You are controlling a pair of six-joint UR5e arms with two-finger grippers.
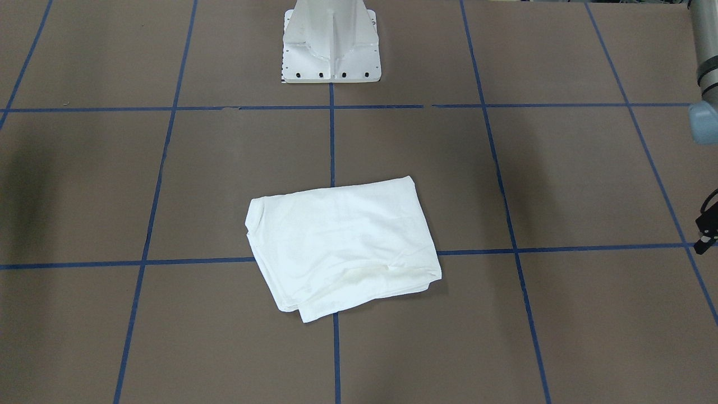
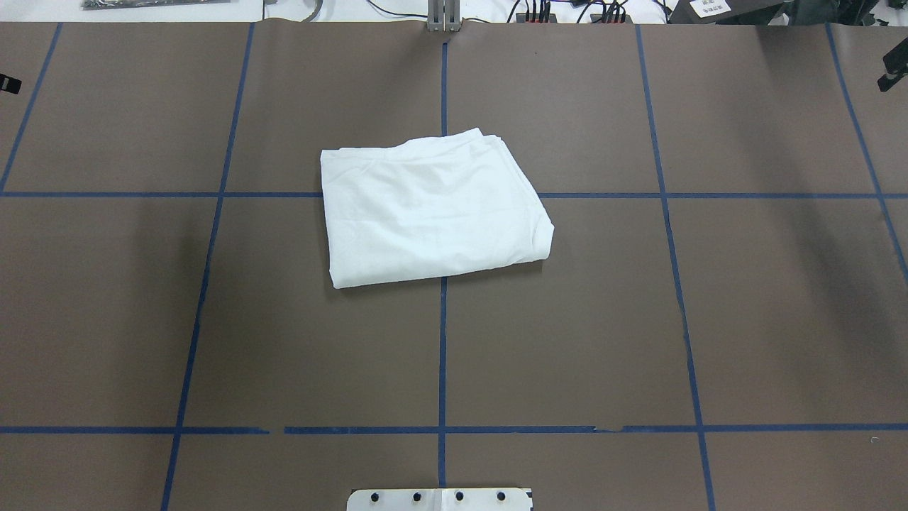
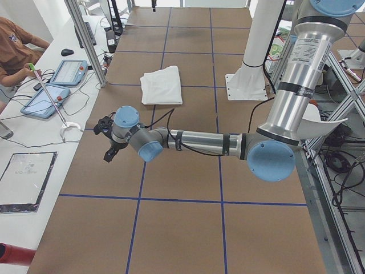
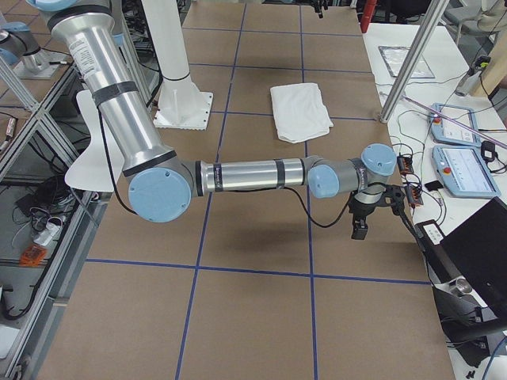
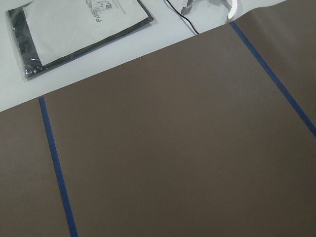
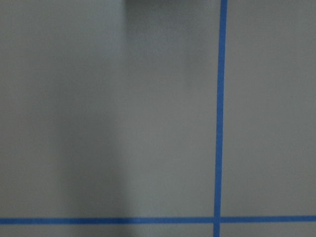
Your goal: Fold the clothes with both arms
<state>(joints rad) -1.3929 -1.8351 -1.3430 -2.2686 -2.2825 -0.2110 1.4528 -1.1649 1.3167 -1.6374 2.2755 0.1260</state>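
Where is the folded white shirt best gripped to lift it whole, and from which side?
Probably the shirt at its two short side edges: left pincer on the edge nearer it, right pincer on the opposite one, each coming low along the table. It lies as a flat stack, and its operator-side edge shows loose layers, so a grip there may catch only some.

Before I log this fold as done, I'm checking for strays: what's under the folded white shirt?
The folded white shirt lies on the brown table cover, over two blue tape lines; their crossing is hidden. Nothing sticks out.
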